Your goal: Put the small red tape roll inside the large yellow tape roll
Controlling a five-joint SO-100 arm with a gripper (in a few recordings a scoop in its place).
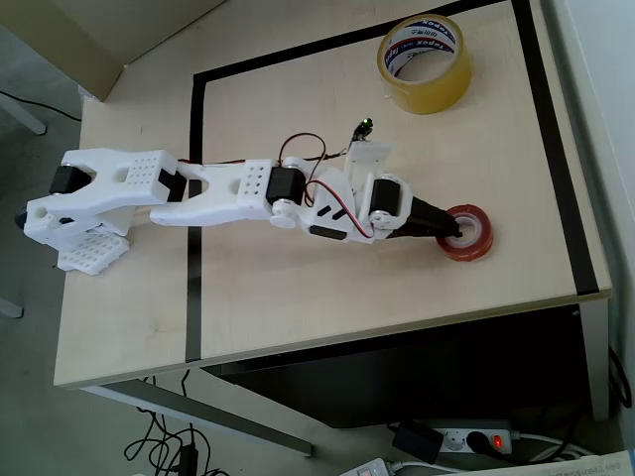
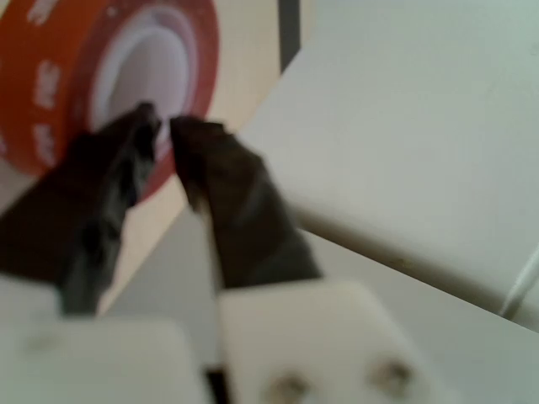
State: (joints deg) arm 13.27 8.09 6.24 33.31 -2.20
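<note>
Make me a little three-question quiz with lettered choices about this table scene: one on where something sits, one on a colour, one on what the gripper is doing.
1. Where is the large yellow tape roll in the overhead view?
A. Near the table's top edge, right of centre
B. Beside the arm's base at the left
C. On the floor under the table

2. What colour are the border lines marked on the table?
A. Green
B. Black
C. White

3. What is the gripper doing?
A. Hanging wide open, far from both rolls
B. Holding the yellow roll in the air
C. Nearly closed on the rim of the small red tape roll

Answers:
1 A: it stands up top, apart from the arm.
2 B: dark strips frame the work area.
3 C: the wrist view shows dark fingers pinching the red ring's wall.
</note>
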